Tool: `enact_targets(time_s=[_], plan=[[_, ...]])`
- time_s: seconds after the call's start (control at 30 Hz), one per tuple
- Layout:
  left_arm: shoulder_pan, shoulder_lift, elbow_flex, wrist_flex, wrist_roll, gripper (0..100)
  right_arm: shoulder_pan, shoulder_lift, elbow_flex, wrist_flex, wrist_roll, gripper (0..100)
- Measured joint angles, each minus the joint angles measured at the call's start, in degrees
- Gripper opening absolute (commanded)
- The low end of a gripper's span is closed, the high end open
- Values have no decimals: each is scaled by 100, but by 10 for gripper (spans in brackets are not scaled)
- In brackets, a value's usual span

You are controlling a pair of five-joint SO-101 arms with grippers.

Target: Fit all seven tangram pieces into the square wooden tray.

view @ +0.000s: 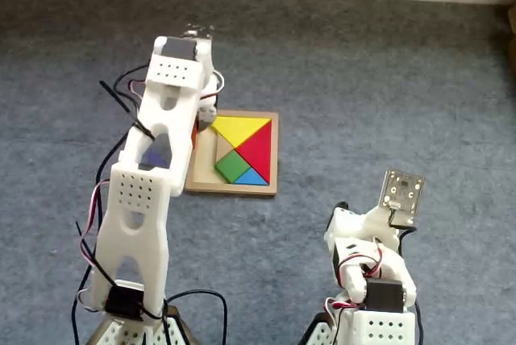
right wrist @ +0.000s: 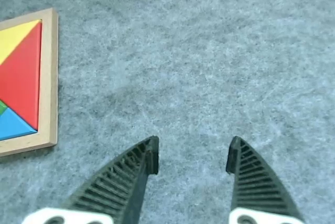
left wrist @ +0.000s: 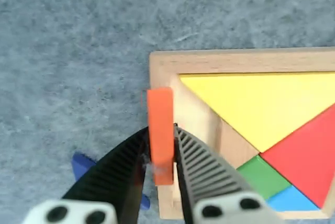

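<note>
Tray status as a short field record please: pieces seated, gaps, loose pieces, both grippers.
tray: square, wooden, on grey carpet
seated: yellow triangle, red triangle, green piece, blue triangle
gap: bare wood along the side nearest the left gripper
left gripper: fingers shut on orange piece, held on edge over the tray rim
loose: dark blue piece on the carpet outside the tray, partly hidden
right gripper: fingers open, over carpet, apart from the tray
</note>
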Motion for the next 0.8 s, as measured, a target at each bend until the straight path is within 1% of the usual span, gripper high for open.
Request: enact_targets(time_s=[0.23, 0.43, 0.5, 0.6, 0.67, 0.8], plan=[[229, 0, 0, 0, 0, 5, 0, 0, 0, 0, 0, 217], [220, 0, 0, 0, 176, 8, 0, 0, 0, 0, 0, 217], [220, 123, 0, -9, 176, 41, 0, 0, 0, 0, 0, 217], [220, 281, 9, -18, 185, 130, 0, 0, 0, 0, 0, 217], [220, 281, 9, -18, 220, 171, 0, 0, 0, 0, 0, 217], [185, 281, 9, -18, 246, 180, 0, 0, 0, 0, 0, 217]])
